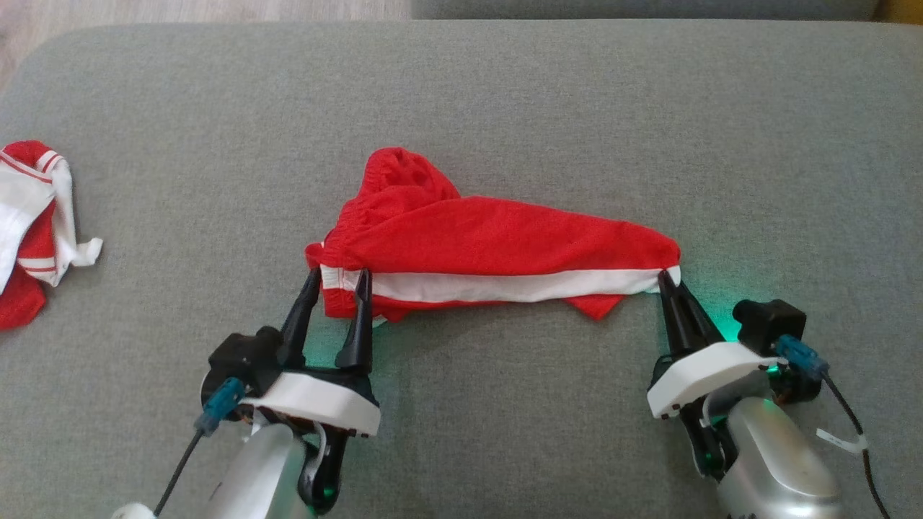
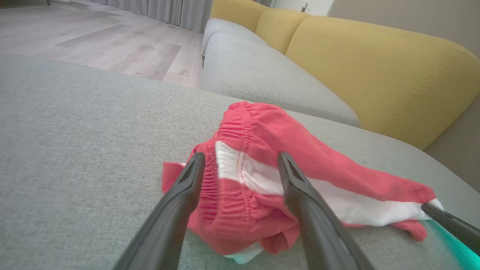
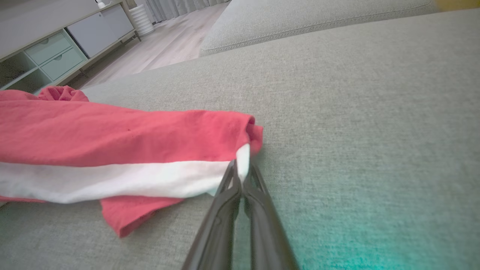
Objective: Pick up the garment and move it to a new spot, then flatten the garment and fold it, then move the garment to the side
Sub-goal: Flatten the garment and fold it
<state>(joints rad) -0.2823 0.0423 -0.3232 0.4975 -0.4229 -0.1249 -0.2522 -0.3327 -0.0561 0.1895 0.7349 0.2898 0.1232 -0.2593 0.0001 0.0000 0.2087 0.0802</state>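
From the robot's head, the camera looks steeply down on the grey cushion [image 1: 505,108], far enough back to frame the whole red garment [image 1: 497,238] at centre, the left gripper [image 1: 339,274] at 8 o'clock and the right gripper [image 1: 663,277] at 4 o'clock. The left wrist camera sits low and close behind its own fingers [image 2: 176,210], facing the red garment's waistband end with a yellow sofa back [image 2: 375,67] at 2 o'clock; the right wrist camera, equally low and near, faces the opposite end with a cabinet [image 3: 56,48] at 10 o'clock. All three views share the red garment and the grey cushion under it.
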